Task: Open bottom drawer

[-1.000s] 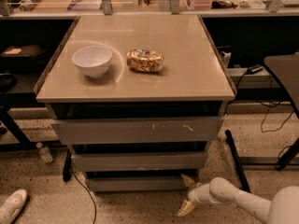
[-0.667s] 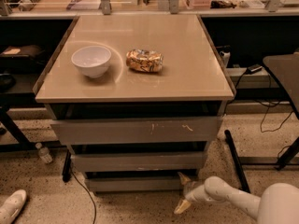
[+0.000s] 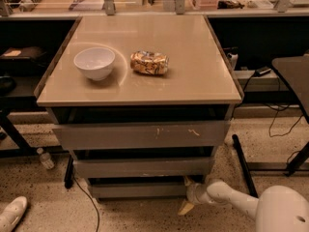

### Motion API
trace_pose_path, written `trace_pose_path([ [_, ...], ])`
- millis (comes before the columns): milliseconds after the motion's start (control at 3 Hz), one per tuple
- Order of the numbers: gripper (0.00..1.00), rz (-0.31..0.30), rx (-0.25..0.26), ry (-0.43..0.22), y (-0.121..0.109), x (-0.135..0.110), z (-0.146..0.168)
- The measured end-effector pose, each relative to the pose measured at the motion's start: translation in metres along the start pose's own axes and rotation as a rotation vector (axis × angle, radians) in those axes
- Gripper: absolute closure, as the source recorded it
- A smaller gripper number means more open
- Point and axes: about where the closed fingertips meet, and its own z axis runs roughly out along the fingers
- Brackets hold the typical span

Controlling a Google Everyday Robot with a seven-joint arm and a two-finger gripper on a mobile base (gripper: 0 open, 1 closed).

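Observation:
The bottom drawer point(image 3: 137, 190) is the lowest and narrowest grey front of the cabinet, just above the floor, under the mid-width drawer point(image 3: 142, 167) and the wide scratched drawer point(image 3: 142, 135). It looks pushed in, with only its plain front showing. My gripper point(image 3: 186, 195) is at the drawer's right end, low by the floor, on the white arm point(image 3: 231, 197) that comes in from the bottom right. Its fingers are spread apart, one near the drawer's top right corner and one pointing down at the floor.
On the tan cabinet top point(image 3: 193, 76) are a white bowl point(image 3: 94, 62) and a crumpled snack packet point(image 3: 149, 63). On the speckled floor are a plastic bottle point(image 3: 46, 158), a white shoe point(image 3: 12, 214) and a black cable point(image 3: 89, 202). A black frame leg point(image 3: 244, 166) stands at the right.
My gripper and arm have moved left, closer to the right end of the bottom drawer. The drawers have not moved.

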Motion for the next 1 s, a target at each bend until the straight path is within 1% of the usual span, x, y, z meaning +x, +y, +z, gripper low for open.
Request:
trace_pose_path([
  [333, 0.0, 0.0, 0.0, 0.0, 0.0001, 0.0, 0.0001],
  [667, 0.18, 0.0, 0.0, 0.0, 0.0, 0.0, 0.0001],
  [1000, 0.42, -0.001, -0.005, 0.002, -0.0016, -0.0021, -0.0009],
])
